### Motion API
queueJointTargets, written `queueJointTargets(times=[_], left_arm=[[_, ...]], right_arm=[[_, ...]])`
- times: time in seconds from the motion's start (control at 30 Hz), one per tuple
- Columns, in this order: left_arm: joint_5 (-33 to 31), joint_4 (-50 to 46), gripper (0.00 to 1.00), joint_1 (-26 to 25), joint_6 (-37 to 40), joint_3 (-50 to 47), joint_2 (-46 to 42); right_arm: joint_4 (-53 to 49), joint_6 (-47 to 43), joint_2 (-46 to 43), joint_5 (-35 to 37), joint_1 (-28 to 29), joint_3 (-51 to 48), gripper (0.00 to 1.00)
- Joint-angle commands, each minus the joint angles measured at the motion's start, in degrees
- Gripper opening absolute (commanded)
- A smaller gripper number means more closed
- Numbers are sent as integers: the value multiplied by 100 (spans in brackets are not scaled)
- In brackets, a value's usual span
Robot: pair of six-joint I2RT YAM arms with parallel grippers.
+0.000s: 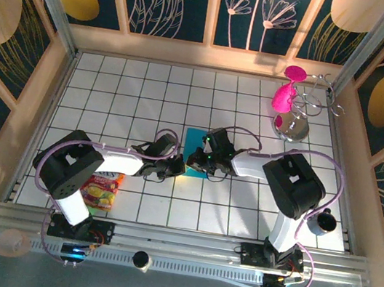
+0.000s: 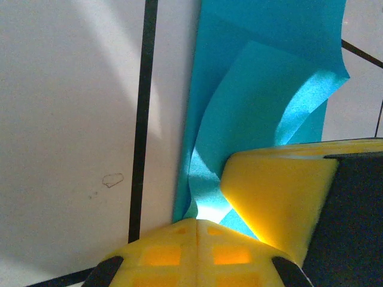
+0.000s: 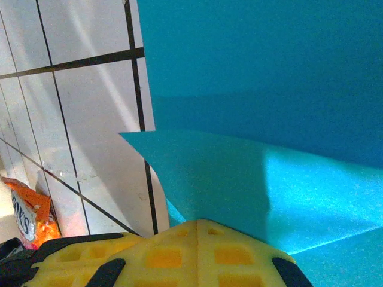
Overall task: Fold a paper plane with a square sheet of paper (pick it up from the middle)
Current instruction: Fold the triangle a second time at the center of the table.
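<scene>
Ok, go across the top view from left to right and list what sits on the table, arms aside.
Red-and-yellow snack packet → turquoise paper sheet → wire rack with pink goblets on it → black cup.

Turquoise paper sheet (image 3: 257, 60) mid-table (one flap up, curling)

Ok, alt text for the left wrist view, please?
A turquoise-blue sheet of paper, one flap curling upward, lies on the white gridded table. The left gripper, shut, meets the paper at the bottom of the frame; the right gripper's yellow pad sits against the flap.
</scene>
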Motion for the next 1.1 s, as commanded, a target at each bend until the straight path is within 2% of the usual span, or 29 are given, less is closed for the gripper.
queueJointTargets(times=[0.0, 0.3, 0.47, 0.63, 0.73, 0.87, 1.07], left_arm=[[35, -478, 0, 13, -25, -1, 108], [9, -654, 0, 20, -94, -148, 109], [26, -785, 0, 13, -145, -335, 327], [44, -728, 0, 20, -169, -400, 257], [68, -714, 0, 18, -106, -290, 236], [97, -688, 0, 15, 41, 23, 191], [-73, -698, 13, 15, 350, 750, -41]], right_arm=[[58, -107, 111, -81, 35, -83, 0], [113, -420, 205, 115, -400, -215, 0], [318, -606, 227, 114, -1026, -301, 0], [184, -787, 302, 403, -1527, -177, 0], [-19, -890, 225, 680, -1576, -11, 0], [-69, -908, -122, 636, -1558, 87, 0], [-348, -931, -401, 614, -1470, 306, 1]])
